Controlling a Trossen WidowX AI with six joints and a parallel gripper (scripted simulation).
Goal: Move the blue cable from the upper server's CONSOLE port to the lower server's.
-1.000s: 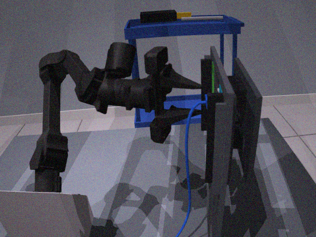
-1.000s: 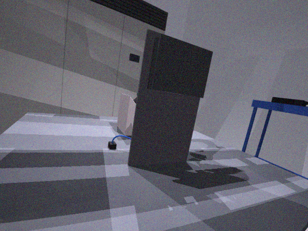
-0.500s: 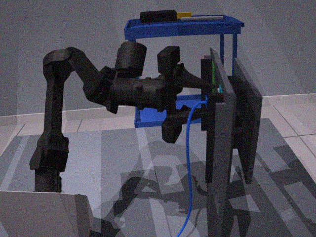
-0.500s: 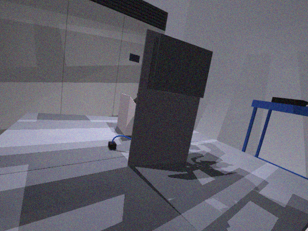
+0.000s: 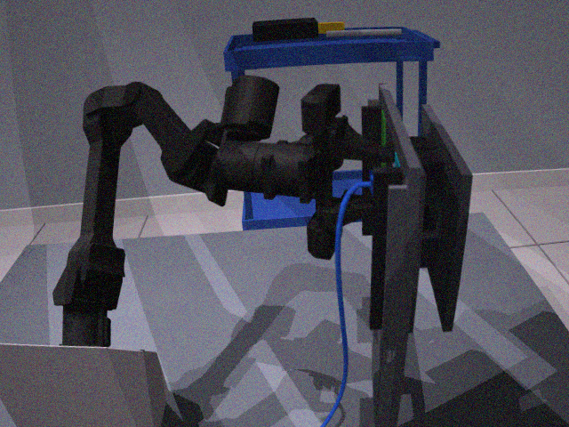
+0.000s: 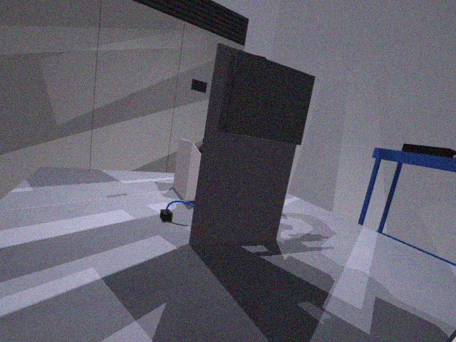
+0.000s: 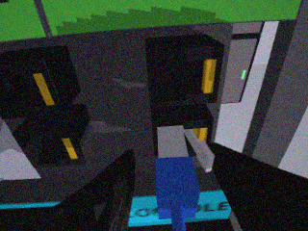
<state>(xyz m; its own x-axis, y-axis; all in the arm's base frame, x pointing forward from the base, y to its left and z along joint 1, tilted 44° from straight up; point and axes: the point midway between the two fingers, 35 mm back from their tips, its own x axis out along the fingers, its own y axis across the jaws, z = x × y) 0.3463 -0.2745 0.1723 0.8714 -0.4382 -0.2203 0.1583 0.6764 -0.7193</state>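
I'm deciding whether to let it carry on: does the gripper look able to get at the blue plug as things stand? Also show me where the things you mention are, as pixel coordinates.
Probably yes: the gripper's (image 7: 174, 150) open fingers flank the blue plug (image 7: 176, 185), with nothing visible between them and its sides.

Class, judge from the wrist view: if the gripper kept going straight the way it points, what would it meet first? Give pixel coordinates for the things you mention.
Probably the blue plug (image 7: 176, 182), which lies ahead between the open fingers; the dark port panel (image 7: 113, 111) comes behind it. Exact depth is unclear.

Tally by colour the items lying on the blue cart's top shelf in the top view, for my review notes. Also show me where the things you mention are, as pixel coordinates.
On the blue cart (image 5: 321, 51) (image 6: 416, 160):
Black: 1 box (image 5: 284, 29) (image 6: 427, 149)
Yellow: 1 block (image 5: 332, 27)
Light grey: 1 rod (image 5: 364, 33)
Total: 3
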